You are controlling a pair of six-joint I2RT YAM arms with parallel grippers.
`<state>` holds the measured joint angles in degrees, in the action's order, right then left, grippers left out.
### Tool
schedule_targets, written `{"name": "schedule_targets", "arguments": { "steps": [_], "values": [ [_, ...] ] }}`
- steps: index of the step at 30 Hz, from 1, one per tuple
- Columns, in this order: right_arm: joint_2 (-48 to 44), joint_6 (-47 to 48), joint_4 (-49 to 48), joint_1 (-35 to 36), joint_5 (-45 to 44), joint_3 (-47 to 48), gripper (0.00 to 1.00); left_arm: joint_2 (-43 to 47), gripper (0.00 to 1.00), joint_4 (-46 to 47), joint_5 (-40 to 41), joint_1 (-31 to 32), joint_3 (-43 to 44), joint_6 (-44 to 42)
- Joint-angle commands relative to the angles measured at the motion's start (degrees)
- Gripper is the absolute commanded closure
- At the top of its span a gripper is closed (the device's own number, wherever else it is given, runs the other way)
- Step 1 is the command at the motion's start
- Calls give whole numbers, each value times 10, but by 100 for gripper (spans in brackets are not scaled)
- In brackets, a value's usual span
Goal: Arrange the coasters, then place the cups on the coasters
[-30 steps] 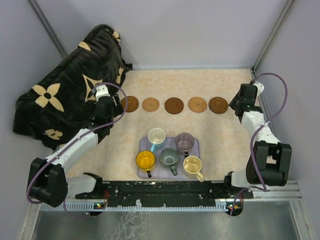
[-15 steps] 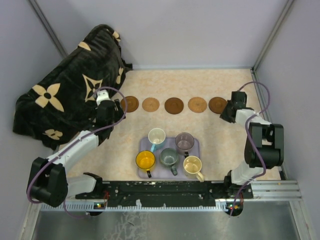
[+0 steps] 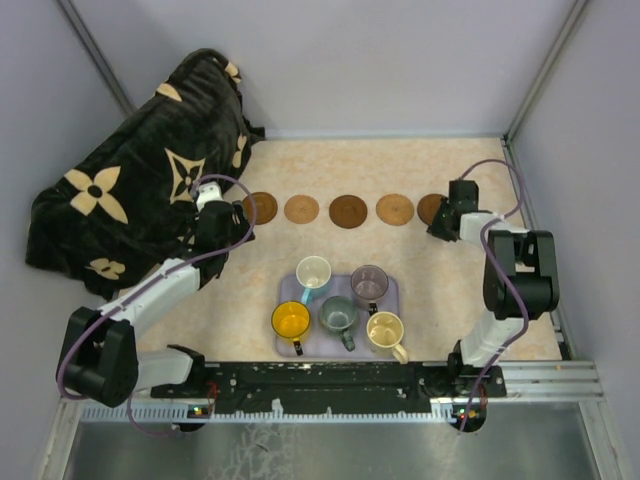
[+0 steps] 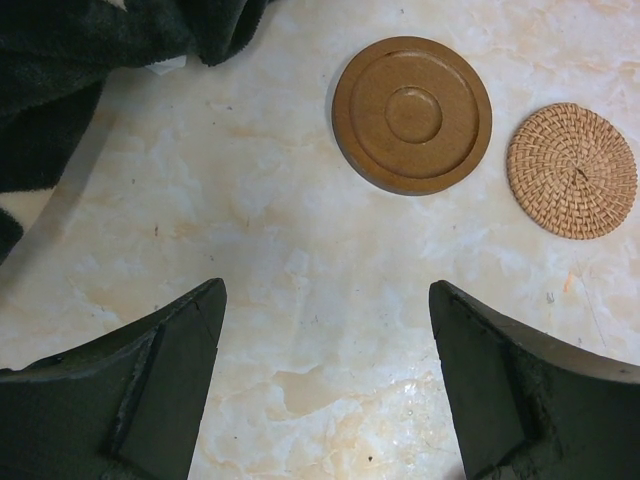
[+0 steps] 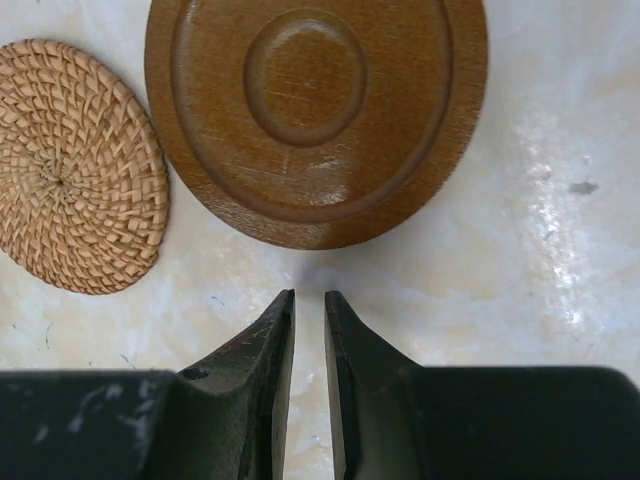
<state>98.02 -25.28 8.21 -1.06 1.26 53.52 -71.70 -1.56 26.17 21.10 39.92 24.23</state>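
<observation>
- A cream marbled tabletop (image 3: 400, 165) is lying between plain grey walls, and a black flower-patterned blanket (image 3: 130, 185) is bunching up at the upper left of the overhead view.
- Five coasters are sitting apart in a row across the middle: a leftmost wooden coaster (image 3: 260, 208), a left woven coaster (image 3: 301, 209), a centre wooden coaster (image 3: 349, 211), a right woven coaster (image 3: 395, 209) and a rightmost wooden coaster (image 3: 432, 207).
- All five cups are standing on the lavender tray (image 3: 390, 303) at lower centre, well apart from the row. The white cup (image 3: 313, 272) and purple cup (image 3: 369, 284) are standing behind the orange cup (image 3: 291, 321), green cup (image 3: 338, 315) and cream cup (image 3: 385, 330).
- The left gripper (image 4: 325, 290) is hovering with its jaws wide apart and gripping nothing, near the leftmost wooden coaster.
- The right gripper (image 5: 309, 295) is pointing at the edge of the rightmost wooden coaster. Its jaws are nearly together and nothing is between them.
</observation>
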Motion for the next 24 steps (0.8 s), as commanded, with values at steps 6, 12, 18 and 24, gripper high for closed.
{"name": "schedule_targets", "arguments": {
  "steps": [6,12,18,24],
  "values": [
    [37,-15,-17,11,-1,31,80,1,12,0,-3,-1,-3,1],
    [49,-16,-17,11,-21,44,79,0,12,0,-3,-2,-4,-3],
    [54,-17,-15,11,-35,51,78,0,12,-3,-4,-2,-3,-4],
    [45,-17,-7,11,-42,48,78,1,12,-4,-4,-2,-4,-6]
  ]
}}
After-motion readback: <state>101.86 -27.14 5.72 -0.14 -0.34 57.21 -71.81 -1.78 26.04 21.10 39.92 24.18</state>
